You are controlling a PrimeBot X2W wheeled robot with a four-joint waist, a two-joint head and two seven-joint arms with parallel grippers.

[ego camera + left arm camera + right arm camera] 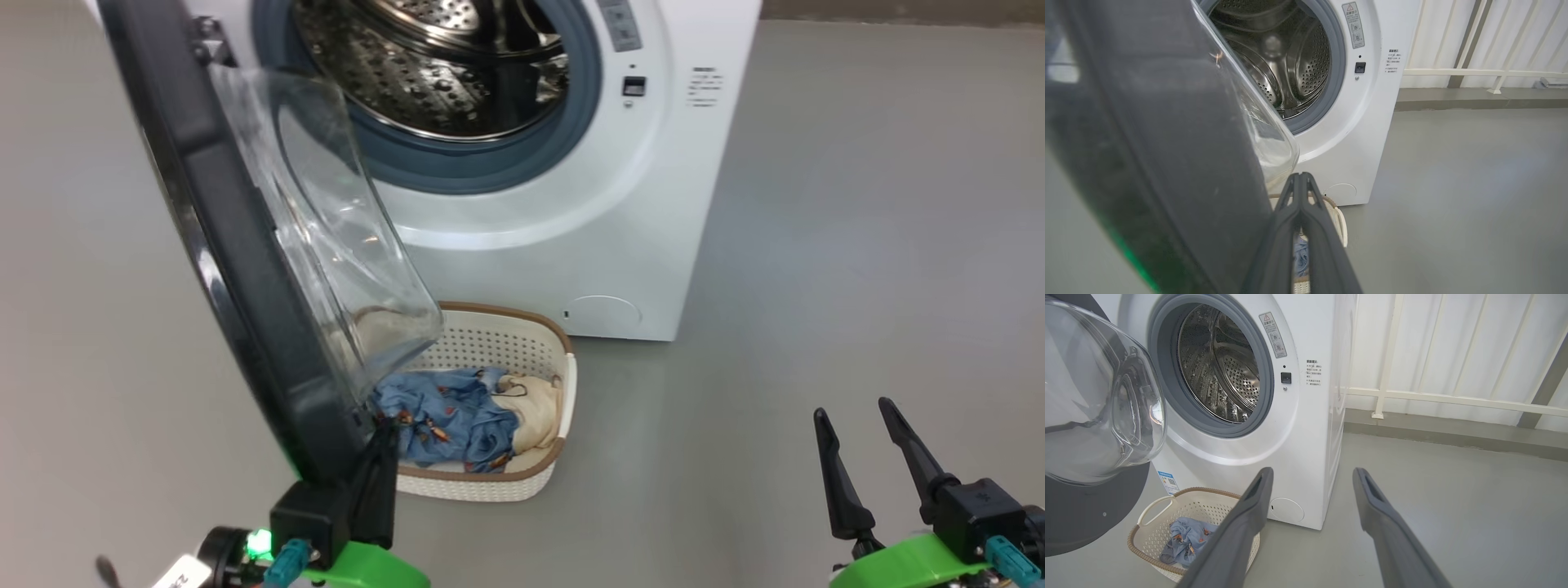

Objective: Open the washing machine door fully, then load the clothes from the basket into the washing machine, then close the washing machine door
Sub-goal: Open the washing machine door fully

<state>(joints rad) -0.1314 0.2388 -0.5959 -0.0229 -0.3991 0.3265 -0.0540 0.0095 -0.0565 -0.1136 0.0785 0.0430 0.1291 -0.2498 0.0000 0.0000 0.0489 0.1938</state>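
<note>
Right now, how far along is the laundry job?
Done: the washing machine door stands open, perhaps not fully. In hand: the shut left claw is at its black rim; the right claw is open, holding nothing. Left: the clothes lie in the basket; loading and closing remain.

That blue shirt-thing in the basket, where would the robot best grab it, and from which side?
Probably a raised fold near the middle of the blue garment, pinched from above, coming from the right of the basket. It lies crumpled, so folds stand up; the washing machine door overhangs its left part, while the open right gripper sits clear on that side.
</note>
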